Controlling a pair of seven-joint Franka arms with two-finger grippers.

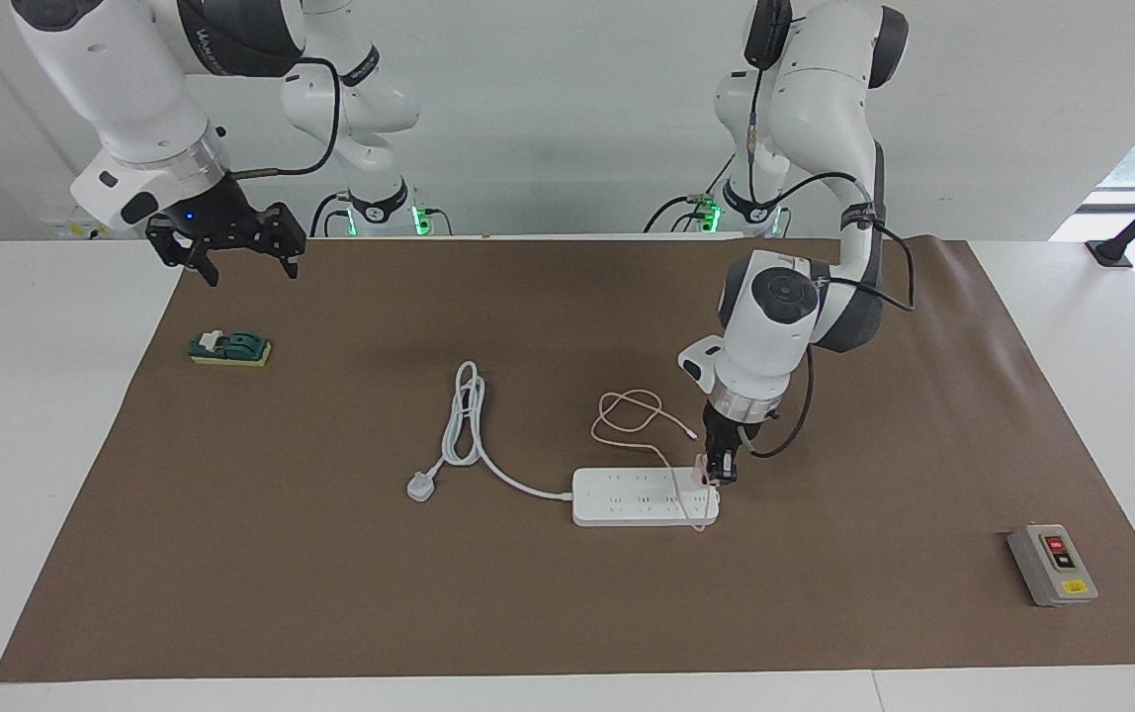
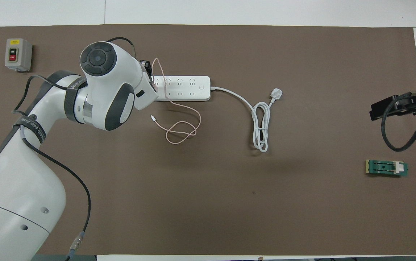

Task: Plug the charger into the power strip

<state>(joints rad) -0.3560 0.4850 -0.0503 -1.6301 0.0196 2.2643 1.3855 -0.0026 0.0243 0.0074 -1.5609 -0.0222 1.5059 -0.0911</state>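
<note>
— Over the long flat white power strip (image 1: 645,496), at its end toward the left arm, where was the left gripper (image 1: 721,473)?

— Down on it, clenched on the small pale pink cube charger (image 1: 699,469) — thin pink cable (image 1: 627,415) looping nearer the robots.

— The right gripper (image 1: 231,247)?

— Waiting, fingers spread, above the brown mat (image 1: 330,554).

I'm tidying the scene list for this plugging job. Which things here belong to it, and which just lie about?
Belonging:
- small pale pink cube charger with thin pink cable, in the left pincer
- long flat white power strip

Lying about:
- grey box with red and black buttons
- green block on a yellow base
- right pincer, waiting over the brown mat's edge
</note>
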